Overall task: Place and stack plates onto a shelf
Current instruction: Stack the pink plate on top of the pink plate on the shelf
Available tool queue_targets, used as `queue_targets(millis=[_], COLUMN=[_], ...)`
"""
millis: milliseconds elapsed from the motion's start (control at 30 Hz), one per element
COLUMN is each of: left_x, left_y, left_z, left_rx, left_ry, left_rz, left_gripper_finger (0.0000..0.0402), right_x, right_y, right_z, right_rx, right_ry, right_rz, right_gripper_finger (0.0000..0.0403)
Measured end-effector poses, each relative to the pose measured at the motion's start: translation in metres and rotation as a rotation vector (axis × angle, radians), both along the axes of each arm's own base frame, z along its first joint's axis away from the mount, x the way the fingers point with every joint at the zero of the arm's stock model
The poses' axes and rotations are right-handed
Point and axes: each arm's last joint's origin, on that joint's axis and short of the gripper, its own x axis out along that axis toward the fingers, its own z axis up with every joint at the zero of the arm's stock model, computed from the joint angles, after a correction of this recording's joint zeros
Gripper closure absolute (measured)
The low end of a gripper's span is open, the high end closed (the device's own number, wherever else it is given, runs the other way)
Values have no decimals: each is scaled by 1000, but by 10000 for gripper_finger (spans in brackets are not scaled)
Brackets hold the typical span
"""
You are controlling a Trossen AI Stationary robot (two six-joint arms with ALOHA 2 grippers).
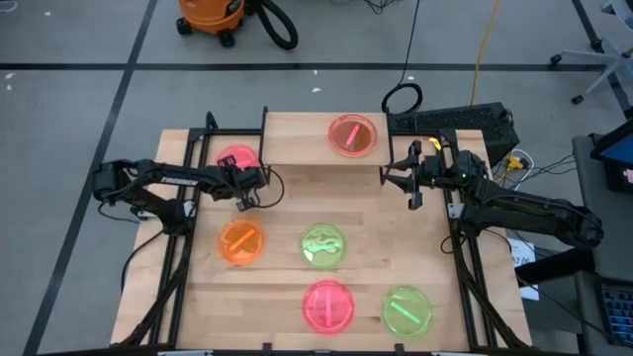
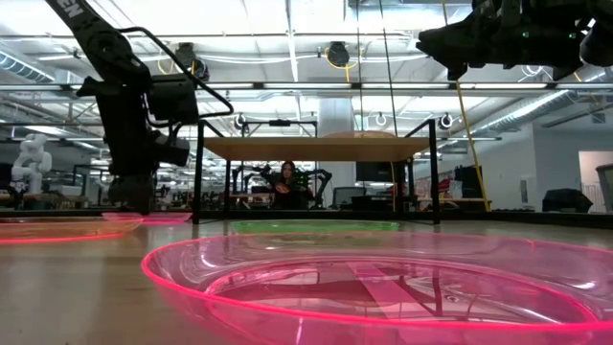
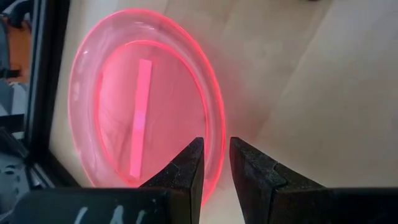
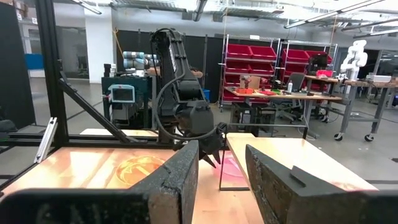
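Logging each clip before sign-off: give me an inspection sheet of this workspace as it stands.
Surface: wooden table, bare between plates.
Job's things: shelf at the far edge, one pink plate on it; a pink plate beside the shelf; orange plate, two green plates and another pink plate on the table.
Clutter: a small yellow object at the table's back right, by the frame.
Grippers: left gripper open, its fingers either side of the rim of the pink plate beside the shelf; right gripper open, empty, raised by the shelf's right end.
Cables: a black loop and a yellow cord on the floor.
Surroundings: orange shop vacuum; person seated beyond the table.
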Motion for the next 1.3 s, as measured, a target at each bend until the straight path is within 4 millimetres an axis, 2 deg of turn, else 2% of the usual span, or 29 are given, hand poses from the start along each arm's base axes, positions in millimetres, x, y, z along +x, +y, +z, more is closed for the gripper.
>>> queue_targets(millis=[333, 700, 867, 1033, 1200, 1300], left_x=[3, 1, 1, 1, 2, 5], left_y=[5, 8, 8, 8, 3, -6], left_z=[-13, -16, -16, -16, -14, -1], left_rx=[-12, 40, 40, 40, 28, 13], left_ry=[49, 94, 95, 90, 108, 129], left_rz=[3, 23, 21, 30, 24, 37], left_gripper_finger=[316, 317, 341, 393, 397, 398], right_x=[0, 0, 0, 0, 0, 0], right_y=[0, 0, 0, 0, 0, 0], right_z=[0, 0, 0, 0, 0, 0], right_rx=[-1, 7, 7, 7, 6, 6], right_ry=[0, -1, -1, -1, -1, -1], right_rz=[-1, 1, 1, 1, 0, 1], right_gripper_finger=[284, 284, 284, 284, 284, 284])
